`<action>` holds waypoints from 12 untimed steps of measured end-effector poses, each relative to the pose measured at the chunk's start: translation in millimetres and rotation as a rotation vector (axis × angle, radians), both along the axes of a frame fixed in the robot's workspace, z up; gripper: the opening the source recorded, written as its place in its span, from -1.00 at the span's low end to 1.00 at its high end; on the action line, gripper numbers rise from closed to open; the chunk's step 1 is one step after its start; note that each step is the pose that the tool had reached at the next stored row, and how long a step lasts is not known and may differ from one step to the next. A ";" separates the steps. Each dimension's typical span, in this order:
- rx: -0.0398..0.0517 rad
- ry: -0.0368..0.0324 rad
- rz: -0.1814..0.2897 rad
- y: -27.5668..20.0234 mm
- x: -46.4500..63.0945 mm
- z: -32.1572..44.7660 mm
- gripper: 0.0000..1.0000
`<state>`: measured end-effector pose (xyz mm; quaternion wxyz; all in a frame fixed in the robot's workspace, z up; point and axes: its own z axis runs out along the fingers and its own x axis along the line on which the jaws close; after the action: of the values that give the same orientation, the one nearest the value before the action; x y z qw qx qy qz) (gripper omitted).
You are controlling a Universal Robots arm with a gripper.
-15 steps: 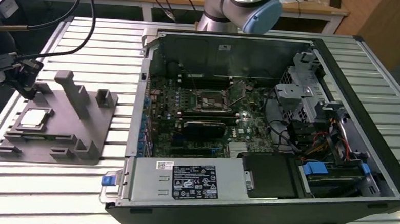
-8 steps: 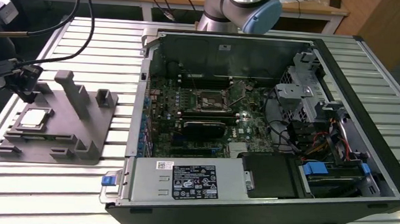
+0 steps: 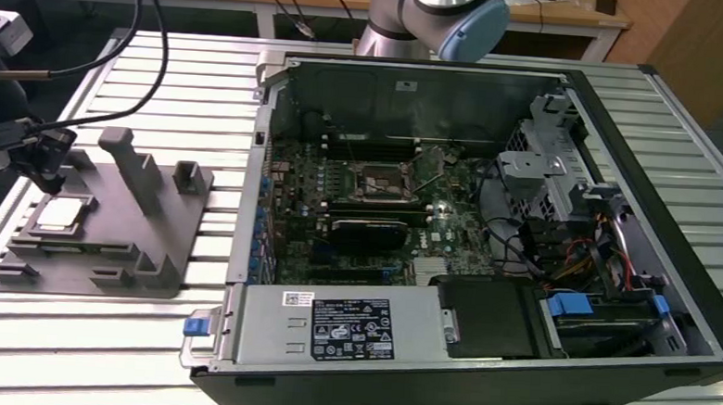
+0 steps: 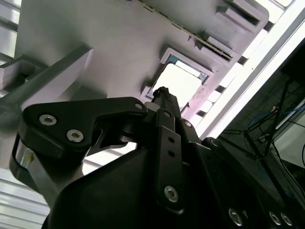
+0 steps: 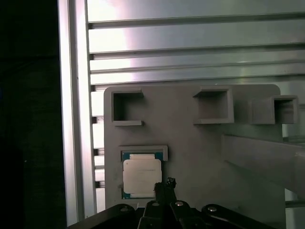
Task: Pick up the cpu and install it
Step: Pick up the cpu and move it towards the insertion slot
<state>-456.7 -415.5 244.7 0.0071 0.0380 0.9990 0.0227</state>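
"So where is the cpu (image 3: 61,213)?"
"It sits in the grey holder (image 3: 112,236), at nine o'clock from the computer case (image 3: 417,94) in the exterior view. The jaws hang just above it, pinched shut, holding nothing."
"Heavy?"
"Light, I think, stiff and easy to hurt. Hold its edges."

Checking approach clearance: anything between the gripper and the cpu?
Nothing. In the exterior view the gripper hangs over the cpu on the grey fixture, only bare air between.
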 end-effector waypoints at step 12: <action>-0.0001 0.0018 0.000 -3.5 -8.8 -14.5 -0.79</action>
<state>-465.5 -419.0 230.2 0.0062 0.0380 0.9990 0.0227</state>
